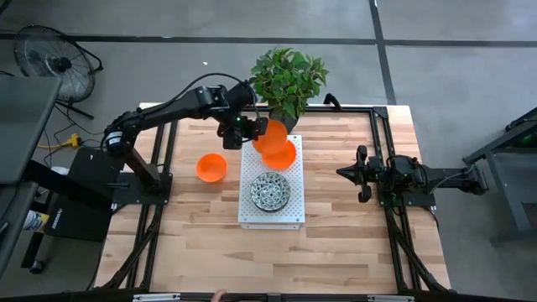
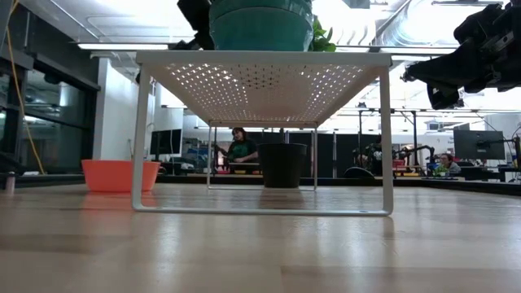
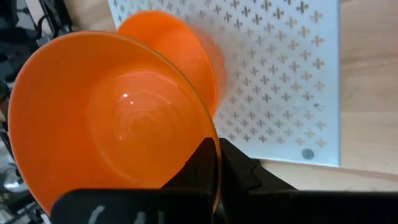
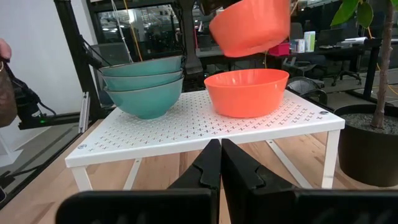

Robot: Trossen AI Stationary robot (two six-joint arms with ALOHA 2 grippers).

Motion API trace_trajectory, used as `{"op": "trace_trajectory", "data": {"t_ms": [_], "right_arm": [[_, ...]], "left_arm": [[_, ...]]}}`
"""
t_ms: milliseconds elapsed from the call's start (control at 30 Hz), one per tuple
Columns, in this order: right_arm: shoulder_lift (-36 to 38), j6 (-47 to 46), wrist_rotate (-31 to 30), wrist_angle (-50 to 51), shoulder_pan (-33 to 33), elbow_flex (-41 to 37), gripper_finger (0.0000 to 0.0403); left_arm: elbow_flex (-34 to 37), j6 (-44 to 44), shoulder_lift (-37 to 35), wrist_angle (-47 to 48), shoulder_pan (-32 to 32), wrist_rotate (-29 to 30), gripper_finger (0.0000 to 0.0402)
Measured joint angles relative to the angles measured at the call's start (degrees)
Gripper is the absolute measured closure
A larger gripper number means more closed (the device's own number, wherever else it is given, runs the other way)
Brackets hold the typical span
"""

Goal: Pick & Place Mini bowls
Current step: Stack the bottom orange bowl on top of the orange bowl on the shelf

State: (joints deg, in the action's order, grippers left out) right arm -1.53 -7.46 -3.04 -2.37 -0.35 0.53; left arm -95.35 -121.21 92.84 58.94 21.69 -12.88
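A white perforated rack (image 1: 252, 214) stands mid-table. On it rest a stack of bowls (image 1: 270, 191), patterned inside and teal outside (image 4: 143, 87), and one orange bowl (image 1: 284, 156) (image 4: 247, 93). My left gripper (image 1: 254, 132) (image 3: 217, 158) is shut on a second orange bowl (image 1: 270, 132) (image 4: 252, 26) just above that one. A third orange bowl (image 1: 211, 167) (image 2: 120, 175) sits on the table left of the rack. My right gripper (image 1: 342, 173) (image 4: 219, 152) waits shut right of the rack, touching nothing. My left gripper pinches the orange bowl's rim (image 3: 214, 146), one finger inside the bowl and one outside. It reaches in from the table's far-left side. The bowl is lifted clear and tilted, hanging just over the orange bowl (image 3: 193, 56) on the rack.
A leafy plant (image 1: 288, 80) in a dark pot (image 2: 283, 165) stands at the far edge just behind the rack, close to my left gripper. Black frame rails (image 1: 382, 143) run along the table's sides. Bare wood (image 1: 336, 243) lies near and right of the rack.
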Motion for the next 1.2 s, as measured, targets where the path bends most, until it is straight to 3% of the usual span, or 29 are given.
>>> {"op": "trace_trajectory", "data": {"t_ms": [300, 1200], "right_arm": [[-0.01, 0.0, -0.01, 0.0, 0.01, -0.01, 0.0402], [-0.01, 0.0, -0.01, 0.0, 0.01, 0.01, 0.0402]], "left_arm": [[-0.07, -0.27, 3.66, -1.19, 0.08, 0.6, 0.0401], [0.0, -0.4, 3.74, -3.05, -1.24, -2.06, 0.0401]]}}
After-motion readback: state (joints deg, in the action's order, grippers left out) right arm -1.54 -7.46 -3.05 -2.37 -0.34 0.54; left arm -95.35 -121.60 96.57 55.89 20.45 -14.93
